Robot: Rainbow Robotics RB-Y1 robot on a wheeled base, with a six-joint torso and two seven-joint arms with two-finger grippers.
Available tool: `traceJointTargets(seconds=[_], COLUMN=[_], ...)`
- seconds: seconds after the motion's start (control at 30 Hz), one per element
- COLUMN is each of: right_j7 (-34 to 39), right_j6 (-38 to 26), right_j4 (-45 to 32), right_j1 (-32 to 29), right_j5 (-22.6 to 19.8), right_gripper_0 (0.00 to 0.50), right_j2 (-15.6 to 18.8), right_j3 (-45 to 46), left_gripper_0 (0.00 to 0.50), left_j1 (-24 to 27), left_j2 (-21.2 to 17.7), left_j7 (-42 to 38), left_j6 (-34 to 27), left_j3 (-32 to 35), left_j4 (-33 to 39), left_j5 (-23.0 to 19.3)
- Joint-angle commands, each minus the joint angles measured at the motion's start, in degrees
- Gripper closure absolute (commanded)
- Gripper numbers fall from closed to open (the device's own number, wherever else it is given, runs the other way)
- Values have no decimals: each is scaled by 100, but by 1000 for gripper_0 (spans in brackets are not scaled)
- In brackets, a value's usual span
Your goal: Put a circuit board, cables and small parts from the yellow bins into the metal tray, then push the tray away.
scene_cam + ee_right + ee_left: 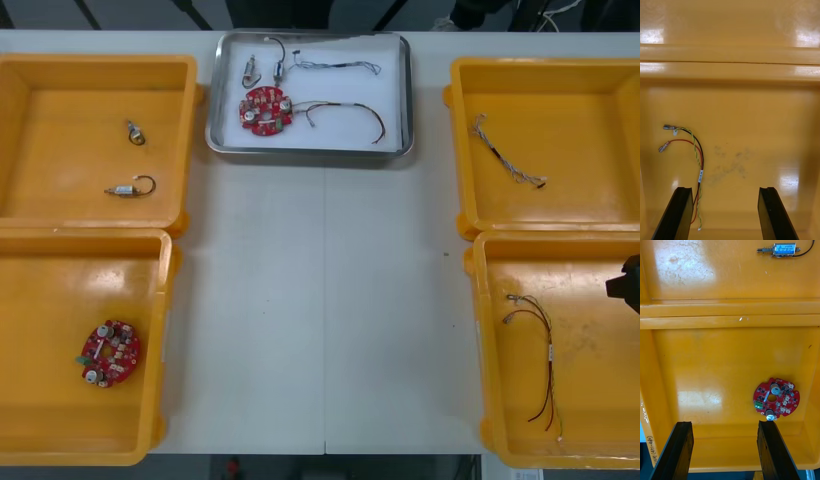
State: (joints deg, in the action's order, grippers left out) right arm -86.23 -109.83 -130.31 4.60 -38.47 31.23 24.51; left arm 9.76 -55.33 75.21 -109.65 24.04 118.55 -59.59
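Tray [310,152] is sitting at the far middle of the table [320,300], carrying a round red circuit board [266,109], cables [340,67] and a small metal part [251,72].

Your right gripper [724,191] is hanging over the near right yellow bin [760,120]. Its fingers are standing wide apart and gripping nothing. The red and yellow cable [700,165] is lying just inside one finger and curling on past its tip.

Your left gripper [725,423] is hovering over the near left yellow bin [715,363], likewise spread and empty. A second circuit board [776,399] is lying just beyond one fingertip. Another metal part [780,249] is lying well beyond, in the next bin.
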Motion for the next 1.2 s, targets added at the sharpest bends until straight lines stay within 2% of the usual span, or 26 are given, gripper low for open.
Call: traceJointTargets(seconds=[0.03, 0.4, 0.77, 1.2], right_j7=[274, 282, 230, 230], right_j6=[-17, -17, -17, -17], right_j4=[-390, -390, -398, -398], right_j1=[-179, -188, -197, -197], right_j5=[-20, 24, 279, 279], right_gripper_0=[0, 0, 0, 0], right_j2=[191, 191, 200, 200], right_j3=[203, 247, 186, 186], left_gripper_0=[0, 0, 0, 0], left_j1=[-115, -115, -115, -115], left_j2=[-40, -40, -40, -40], left_j7=[152, 152, 152, 152], left_j6=[-35, -35, -35, -35], left_j3=[4, 4, 4, 4], left_j4=[142, 142, 142, 142], left_j5=[53, 53, 53, 53])
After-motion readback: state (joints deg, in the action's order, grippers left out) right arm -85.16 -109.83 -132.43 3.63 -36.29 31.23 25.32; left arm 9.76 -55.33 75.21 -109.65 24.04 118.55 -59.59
